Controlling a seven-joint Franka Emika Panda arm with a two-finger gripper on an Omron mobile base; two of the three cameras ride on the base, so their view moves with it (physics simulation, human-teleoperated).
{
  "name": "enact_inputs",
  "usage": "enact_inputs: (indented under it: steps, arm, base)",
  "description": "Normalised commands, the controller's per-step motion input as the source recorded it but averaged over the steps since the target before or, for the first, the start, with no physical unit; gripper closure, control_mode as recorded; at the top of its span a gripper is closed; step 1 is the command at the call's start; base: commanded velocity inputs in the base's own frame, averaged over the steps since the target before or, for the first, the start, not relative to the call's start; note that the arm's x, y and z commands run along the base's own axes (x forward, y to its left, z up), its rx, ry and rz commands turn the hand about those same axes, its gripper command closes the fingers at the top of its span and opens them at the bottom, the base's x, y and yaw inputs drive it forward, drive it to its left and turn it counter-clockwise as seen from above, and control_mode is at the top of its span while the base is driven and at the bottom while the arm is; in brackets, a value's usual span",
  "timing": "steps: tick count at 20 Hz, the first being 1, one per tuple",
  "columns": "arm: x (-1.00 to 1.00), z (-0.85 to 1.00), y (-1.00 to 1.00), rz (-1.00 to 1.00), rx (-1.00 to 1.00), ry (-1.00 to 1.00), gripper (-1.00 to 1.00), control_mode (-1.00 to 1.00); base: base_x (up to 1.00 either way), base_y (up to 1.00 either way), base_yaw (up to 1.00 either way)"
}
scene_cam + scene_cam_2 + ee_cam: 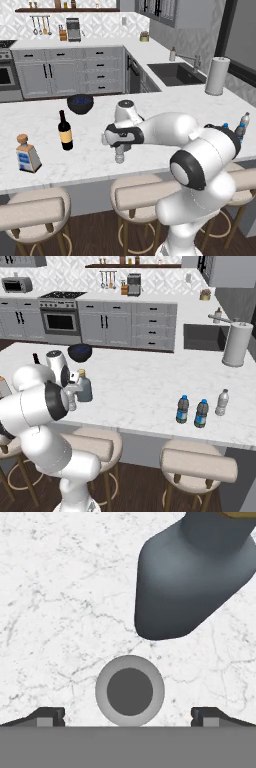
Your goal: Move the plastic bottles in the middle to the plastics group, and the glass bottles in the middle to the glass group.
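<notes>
1. The gripper points straight down over the marble counter, near its front edge and about midway along it. Its jaws stand wide apart, one fingertip on each side, and they hold nothing.
2. Right under it stands a small pale plastic bottle, seen from above as a round grey cap between the two fingertips, touching neither. In the left base view its lower part shows just below the hand.
3. Just beyond it, toward the counter's middle, stands the squat grey-blue glass bottle with a tan stopper. The two are close but apart.
4. Toward the left end of the counter stand a dark wine bottle with a yellow label and, nearer the front edge, a square clear bottle with a cork and blue label.
5. Near the front edge at the right end stand three small water bottles: two dark ones with blue caps and a pale one.
6. A dark bowl sits by the far edge, and a paper towel roll stands at the far right beside the sink.
</notes>
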Motion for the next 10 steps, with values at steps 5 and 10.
enact_inputs:
  steps: [5, 10]
  arm:
    - [0.01, 0.00, 0.00, 0.00, 0.02, -0.10, -1.00, -1.00]
    - [0.18, 0.00, 0.00, 0.00, 0.00, -0.02, -1.00, -1.00]
  base:
    - [0.00, 0.00, 0.00]
    - [0.00, 0.00, 0.00]
